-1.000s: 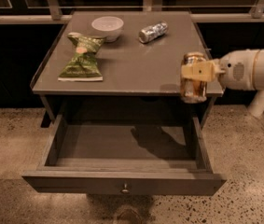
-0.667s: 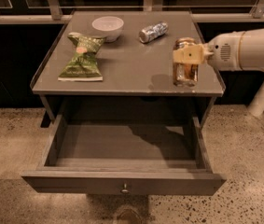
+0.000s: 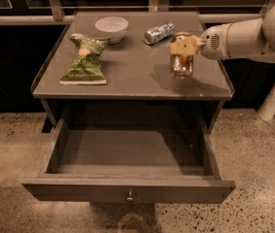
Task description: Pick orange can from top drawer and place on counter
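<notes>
The orange can (image 3: 181, 62), dark with copper markings and a shiny top, is upright over the right part of the counter (image 3: 127, 72). My gripper (image 3: 182, 46) reaches in from the right and is shut on the can's upper part. Whether the can's base touches the counter I cannot tell. The top drawer (image 3: 127, 191) is pulled fully out below the counter, its knob at the front centre, and nothing shows inside it.
On the counter lie a green snack bag (image 3: 86, 59) at the left, a white bowl (image 3: 111, 28) at the back, and a silver-and-blue can (image 3: 159, 33) on its side behind the gripper. My white arm (image 3: 253, 33) spans the right side. Speckled floor surrounds the stand.
My gripper has carried the orange can from over the counter's front edge leftward and farther back, over the counter's right part.
</notes>
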Robot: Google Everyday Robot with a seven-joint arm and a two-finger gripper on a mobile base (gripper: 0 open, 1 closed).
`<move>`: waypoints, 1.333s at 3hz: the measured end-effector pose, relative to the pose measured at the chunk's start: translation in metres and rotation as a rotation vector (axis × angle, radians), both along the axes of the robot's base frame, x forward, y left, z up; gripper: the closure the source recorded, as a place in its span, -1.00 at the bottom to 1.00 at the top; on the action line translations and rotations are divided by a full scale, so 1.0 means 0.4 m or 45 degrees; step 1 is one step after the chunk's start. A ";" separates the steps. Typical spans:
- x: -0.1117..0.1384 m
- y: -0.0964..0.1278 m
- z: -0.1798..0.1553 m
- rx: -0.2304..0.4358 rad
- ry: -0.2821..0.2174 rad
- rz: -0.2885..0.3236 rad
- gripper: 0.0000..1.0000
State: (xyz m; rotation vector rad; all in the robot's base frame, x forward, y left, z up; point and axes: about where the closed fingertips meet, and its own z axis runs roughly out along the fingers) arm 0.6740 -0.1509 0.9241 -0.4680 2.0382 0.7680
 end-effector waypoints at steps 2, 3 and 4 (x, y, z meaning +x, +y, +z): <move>0.009 0.004 0.000 0.003 -0.001 0.002 0.16; 0.009 0.004 0.000 0.003 -0.001 0.002 -0.30; 0.009 0.004 0.000 0.003 -0.001 0.002 -0.77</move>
